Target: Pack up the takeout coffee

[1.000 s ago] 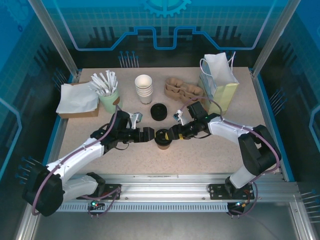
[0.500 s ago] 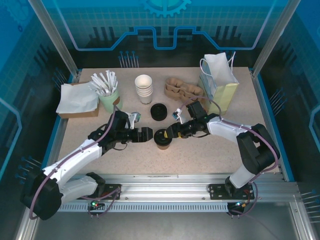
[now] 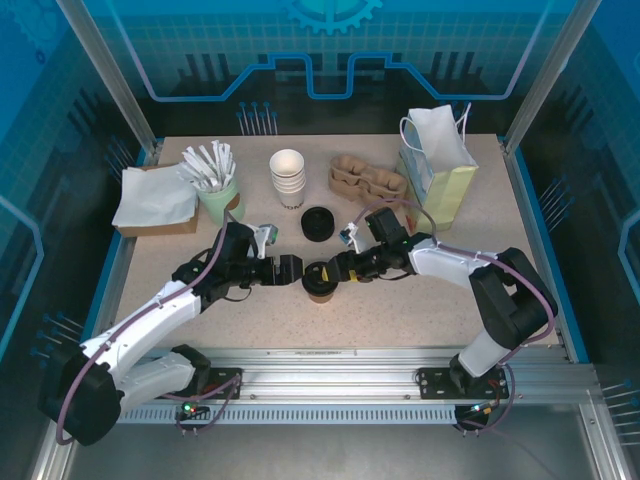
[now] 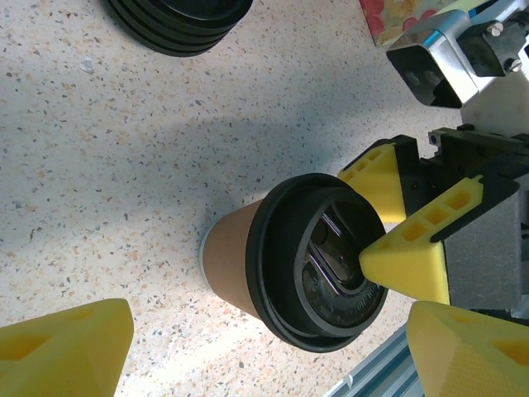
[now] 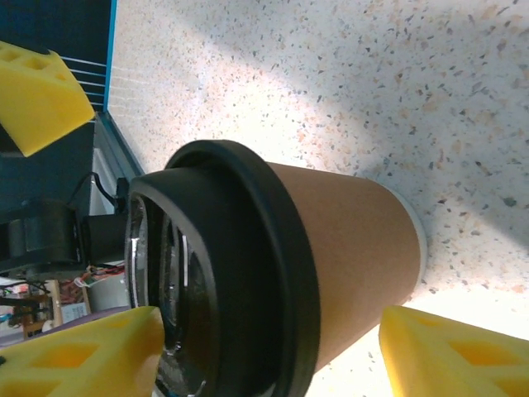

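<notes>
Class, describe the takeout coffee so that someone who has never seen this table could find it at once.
Look at the front middle of the table, where the left pincer and right pincer face each other. Between them stands the takeout coffee, a small brown paper cup. Unlike the lidless white cups and the loose black lids behind it, it wears a black lid.

Takeout coffee lid partly off-frame

The speckled counter bears the takeout coffee, black lids, white cups, a carrier and a bag.
</notes>
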Action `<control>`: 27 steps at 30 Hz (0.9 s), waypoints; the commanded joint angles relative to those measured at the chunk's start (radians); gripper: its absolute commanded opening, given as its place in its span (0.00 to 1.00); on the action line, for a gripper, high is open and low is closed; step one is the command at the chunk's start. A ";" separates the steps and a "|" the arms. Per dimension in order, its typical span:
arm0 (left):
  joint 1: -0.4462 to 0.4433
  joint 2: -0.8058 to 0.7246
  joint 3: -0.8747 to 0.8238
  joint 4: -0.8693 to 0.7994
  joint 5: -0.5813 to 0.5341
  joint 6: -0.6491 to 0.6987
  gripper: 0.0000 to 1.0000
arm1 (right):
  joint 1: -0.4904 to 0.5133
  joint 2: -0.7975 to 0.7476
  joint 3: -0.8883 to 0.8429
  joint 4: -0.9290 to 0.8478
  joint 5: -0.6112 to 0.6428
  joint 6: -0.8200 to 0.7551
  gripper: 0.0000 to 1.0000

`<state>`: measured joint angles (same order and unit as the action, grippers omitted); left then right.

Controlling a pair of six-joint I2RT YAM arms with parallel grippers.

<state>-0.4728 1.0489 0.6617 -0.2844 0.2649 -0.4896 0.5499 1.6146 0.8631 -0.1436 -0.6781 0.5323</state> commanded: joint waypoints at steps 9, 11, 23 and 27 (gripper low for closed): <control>0.012 -0.012 0.029 -0.016 -0.011 0.028 0.87 | 0.010 -0.041 -0.041 -0.023 0.004 -0.005 0.77; 0.012 -0.010 0.031 -0.019 -0.013 0.028 0.87 | 0.011 -0.039 -0.043 -0.011 -0.002 0.003 0.77; 0.013 -0.003 0.030 -0.015 -0.009 0.026 0.87 | -0.005 -0.099 -0.053 -0.018 0.002 0.024 0.86; 0.012 0.000 0.028 -0.013 -0.010 0.026 0.87 | -0.006 -0.116 -0.074 -0.039 0.000 0.013 0.86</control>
<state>-0.4717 1.0489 0.6662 -0.2844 0.2649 -0.4873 0.5491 1.5215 0.8146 -0.1505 -0.6659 0.5537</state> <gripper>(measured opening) 0.873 0.866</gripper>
